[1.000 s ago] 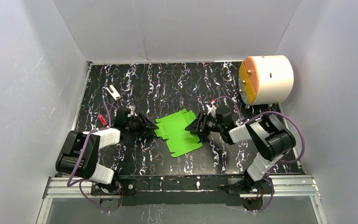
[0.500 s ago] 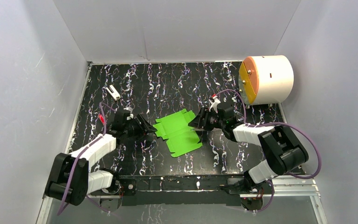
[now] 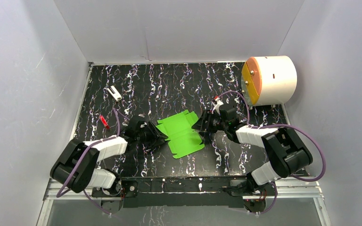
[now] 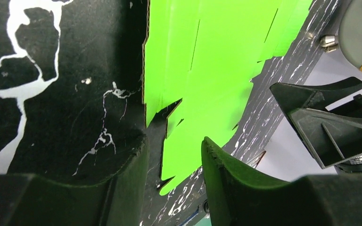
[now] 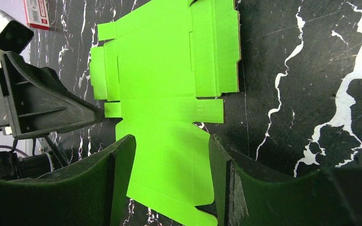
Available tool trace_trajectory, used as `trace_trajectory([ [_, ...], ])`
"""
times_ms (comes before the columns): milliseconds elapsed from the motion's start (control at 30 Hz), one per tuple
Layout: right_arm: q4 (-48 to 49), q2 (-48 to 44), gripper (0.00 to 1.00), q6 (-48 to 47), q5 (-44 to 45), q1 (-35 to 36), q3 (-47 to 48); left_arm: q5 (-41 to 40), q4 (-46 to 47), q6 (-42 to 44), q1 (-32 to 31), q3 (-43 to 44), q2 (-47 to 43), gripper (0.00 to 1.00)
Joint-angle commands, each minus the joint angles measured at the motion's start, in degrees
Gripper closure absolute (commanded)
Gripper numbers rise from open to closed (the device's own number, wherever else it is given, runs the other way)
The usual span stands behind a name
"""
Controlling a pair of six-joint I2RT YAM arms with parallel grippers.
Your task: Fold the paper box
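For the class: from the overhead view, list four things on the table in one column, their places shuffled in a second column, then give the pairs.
Things:
1 paper box
2 cylinder
3 small red item
4 small white item

Places:
A right side, at the back
B left side, toward the back
C centre, lying flat
D left side, about midway back

Pairs: 1-C; 2-A; 3-D; 4-B

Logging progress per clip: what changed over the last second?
The left gripper slid right and toward the bases, up to the left edge of the paper box. The right arm swung its elbow outward; the right gripper barely shifted. Both open, nothing grasped. The paper box stayed flat, unmoved.
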Motion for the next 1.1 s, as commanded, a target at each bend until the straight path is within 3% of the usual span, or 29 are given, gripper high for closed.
trace_trajectory([
  [0, 1.64, -1.69, 0.33, -0.97, 0.6, 0.14, 0.35, -1.14, 5.52, -1.69, -1.13, 0.47, 2.83, 0.59],
  [300, 2.09, -1.96, 0.33, -0.96, 0.18, 0.08, 0.04, -2.98, 7.89, 0.55, -1.77, 1.45, 7.09, 0.71],
  [600, 0.74, -2.78, 0.33, -0.59, 2.56, -0.44, -0.17, -1.65, 9.98, 1.23, -1.72, 0.77, 3.25, 1.0],
  [1067, 4.62, -0.04, 0.32, 4.8, -3.34, -4.25, -1.44, 0.7, 11.27, -3.09, -1.72, 0.15, -6.98, 1.0],
])
